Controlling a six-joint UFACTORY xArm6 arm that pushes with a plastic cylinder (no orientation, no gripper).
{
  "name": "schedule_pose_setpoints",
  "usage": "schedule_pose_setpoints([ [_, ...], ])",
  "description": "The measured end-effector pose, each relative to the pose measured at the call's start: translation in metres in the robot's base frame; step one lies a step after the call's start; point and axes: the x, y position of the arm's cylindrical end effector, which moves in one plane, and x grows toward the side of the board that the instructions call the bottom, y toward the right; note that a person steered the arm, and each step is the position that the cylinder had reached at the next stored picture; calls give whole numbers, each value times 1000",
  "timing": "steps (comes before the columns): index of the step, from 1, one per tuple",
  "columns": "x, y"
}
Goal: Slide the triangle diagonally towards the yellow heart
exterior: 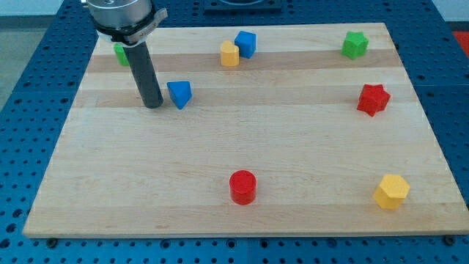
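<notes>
The desk point(242, 147) is the biggest thing here, a pale wooden board lying on a blue perforated base point(29, 88). My rod point(146, 77) comes next, a dark upright cylinder hanging from the metal mount at about eleven o'clock of the board. I carry no hand at all, only this rod, so nothing is grasped or held. My tip point(153, 106) rests on the desk just beside the blue triangle point(179, 94), which sits at its three o'clock; whether the two touch I cannot tell.

From the triangle, the yellow heart point(230, 53) lies at about one o'clock, near the board's top edge, and well apart from it. A blue cube point(246, 44) stands just beside the heart, at its two o'clock. A green block point(121, 53) peeks out from behind my rod at the board's eleven o'clock, its shape partly hidden. A green star point(355, 45) sits at the board's one o'clock, with a red star point(373, 99) at its five o'clock. A red cylinder point(242, 187) stands at the board's six o'clock, and a yellow hexagon point(392, 191) sits towards four o'clock.
</notes>
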Motion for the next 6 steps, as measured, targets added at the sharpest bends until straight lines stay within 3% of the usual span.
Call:
schedule_pose_setpoints([
  [1,-3,13],
  [3,-89,54],
  [4,-96,56],
  [6,-37,-10],
])
